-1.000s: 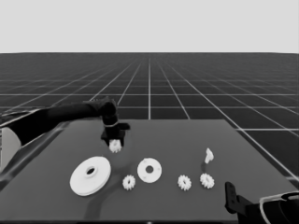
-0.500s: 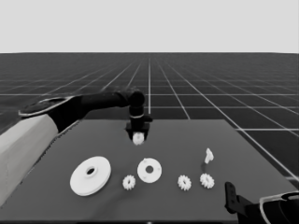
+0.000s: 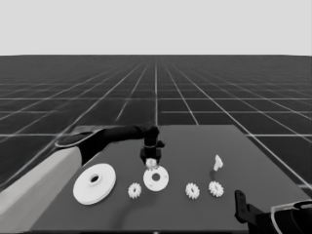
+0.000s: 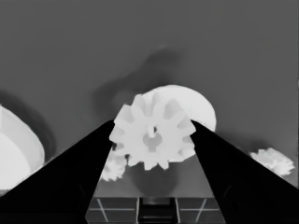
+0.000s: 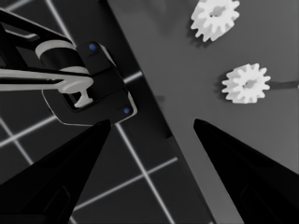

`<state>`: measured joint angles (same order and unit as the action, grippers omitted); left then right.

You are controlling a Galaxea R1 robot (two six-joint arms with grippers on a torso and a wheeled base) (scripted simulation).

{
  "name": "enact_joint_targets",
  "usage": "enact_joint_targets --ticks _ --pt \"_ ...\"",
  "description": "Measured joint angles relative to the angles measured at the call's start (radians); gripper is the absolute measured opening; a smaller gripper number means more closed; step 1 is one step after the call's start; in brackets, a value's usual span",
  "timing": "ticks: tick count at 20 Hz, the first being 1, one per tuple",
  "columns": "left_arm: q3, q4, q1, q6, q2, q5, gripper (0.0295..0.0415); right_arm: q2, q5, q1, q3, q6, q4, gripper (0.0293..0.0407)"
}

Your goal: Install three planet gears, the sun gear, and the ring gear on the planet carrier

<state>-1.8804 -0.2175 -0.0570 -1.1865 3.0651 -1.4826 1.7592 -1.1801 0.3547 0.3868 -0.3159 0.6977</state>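
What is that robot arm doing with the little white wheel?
The left gripper is holding one small gear between its fingers, right above the smaller round part in the middle of the table. Nothing sits on that part yet. Three more gears lie flat on the table. The larger round part lies to the left, and a thin white piece to the right. The right gripper waits, open, by the table's near right corner.

Dark table bears two round parts, three gears, thin piece.
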Motion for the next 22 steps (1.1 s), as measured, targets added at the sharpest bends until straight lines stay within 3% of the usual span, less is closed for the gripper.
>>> enact_joint_targets --ticks 2,7,9,10,17,19,22 --pt "-0.057 -0.036 -0.046 0.032 0.019 0.026 0.0312 0.0 0.0 0.0 0.0 0.0 0.0 0.0385" --pt "-0.09 -0.052 -0.064 0.049 0.03 0.041 0.0312 0.0 0.0 0.0 0.0 0.0 0.0 0.0385" --pt "-0.091 -0.052 -0.065 0.05 0.03 0.042 0.0372 0.0 0.0 0.0 0.0 0.0 0.0 0.0385" --pt "-0.092 -0.053 -0.065 0.05 0.03 0.042 0.0381 0.0 0.0 0.0 0.0 0.0 0.0 0.0385" --pt "-0.092 -0.053 -0.066 0.05 0.031 0.042 0.0385 0.0 0.0 0.0 0.0 0.0 0.0 0.0385" --pt "0.108 0.133 0.134 -0.062 -0.036 -0.069 0.0385 0.0 0.0 0.0 0.0 0.0 0.0 0.0385" --pt "0.086 0.232 0.25 -0.05 -0.026 -0.092 0.0385 0.0 0.0 0.0 0.0 0.0 0.0 0.0385"
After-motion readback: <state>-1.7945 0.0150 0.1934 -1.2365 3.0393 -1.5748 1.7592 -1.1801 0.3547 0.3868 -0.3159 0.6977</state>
